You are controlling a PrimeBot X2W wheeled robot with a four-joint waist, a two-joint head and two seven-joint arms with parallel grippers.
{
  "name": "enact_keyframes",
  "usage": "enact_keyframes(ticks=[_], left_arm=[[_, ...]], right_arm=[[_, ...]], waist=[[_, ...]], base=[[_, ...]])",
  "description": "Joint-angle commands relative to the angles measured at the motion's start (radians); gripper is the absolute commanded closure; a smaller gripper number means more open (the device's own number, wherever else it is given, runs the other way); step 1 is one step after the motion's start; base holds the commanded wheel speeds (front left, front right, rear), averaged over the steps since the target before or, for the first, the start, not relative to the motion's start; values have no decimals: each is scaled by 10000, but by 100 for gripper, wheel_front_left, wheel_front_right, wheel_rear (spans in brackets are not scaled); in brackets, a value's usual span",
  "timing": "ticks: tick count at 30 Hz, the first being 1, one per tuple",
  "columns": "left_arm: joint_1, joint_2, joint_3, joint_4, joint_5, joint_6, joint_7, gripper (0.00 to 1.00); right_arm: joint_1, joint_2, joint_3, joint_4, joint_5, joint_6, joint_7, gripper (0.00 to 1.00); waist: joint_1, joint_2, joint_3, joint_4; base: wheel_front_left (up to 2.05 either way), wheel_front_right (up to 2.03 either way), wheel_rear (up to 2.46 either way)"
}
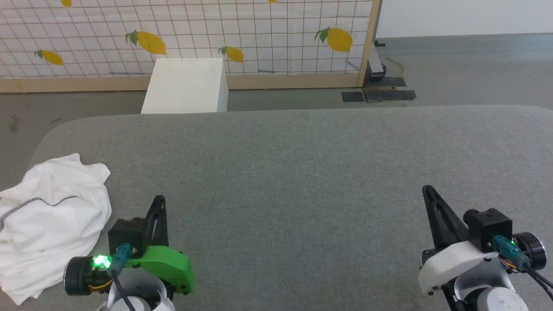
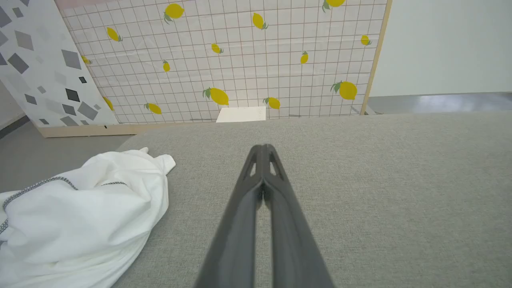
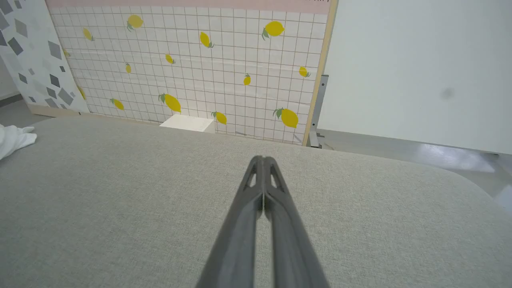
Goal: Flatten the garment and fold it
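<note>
The garment (image 1: pixel 52 220), a white T-shirt with a thin grey seam line, lies crumpled in a heap at the near left corner of the grey table (image 1: pixel 302 172). It also shows at the lower left of the left wrist view as the garment (image 2: pixel 80 216), and a small white corner of the garment (image 3: pixel 14 140) peeks in at the left edge of the right wrist view. My left gripper (image 1: pixel 159 199) is shut and holds nothing, just right of the heap. My right gripper (image 1: pixel 427 190) is shut and holds nothing, far to the right over bare cloth.
A rigid white box (image 1: pixel 185 86) stands on the floor beyond the table's far edge. Behind it is a lemon-patterned grid panel (image 1: pixel 259 39) with a wooden frame. Grey floor lies to the right of the panel.
</note>
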Motion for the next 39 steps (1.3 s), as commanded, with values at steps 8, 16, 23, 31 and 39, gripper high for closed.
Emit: enact_keyframes(ticks=[8, 16, 23, 31, 39], left_arm=[[112, -36, 35, -26, 112, -11, 14, 100], [112, -36, 35, -26, 112, -11, 14, 100], [112, -36, 35, -26, 112, -11, 14, 100], [112, -36, 35, -26, 112, -11, 14, 100], [112, -36, 35, -26, 112, -11, 14, 100]], right_arm=[[56, -1, 14, -47, -60, -15, 3, 100], [56, -1, 14, -47, -60, -15, 3, 100], [56, -1, 14, -47, -60, -15, 3, 100], [56, -1, 14, -47, -60, -15, 3, 100], [56, -1, 14, -47, -60, -15, 3, 100]], waist=[[0, 0, 0, 0], [0, 0, 0, 0], [0, 0, 0, 0], [0, 0, 0, 0], [0, 0, 0, 0]], base=[[0, 0, 0], [0, 0, 0], [0, 0, 0], [0, 0, 0], [0, 0, 0]])
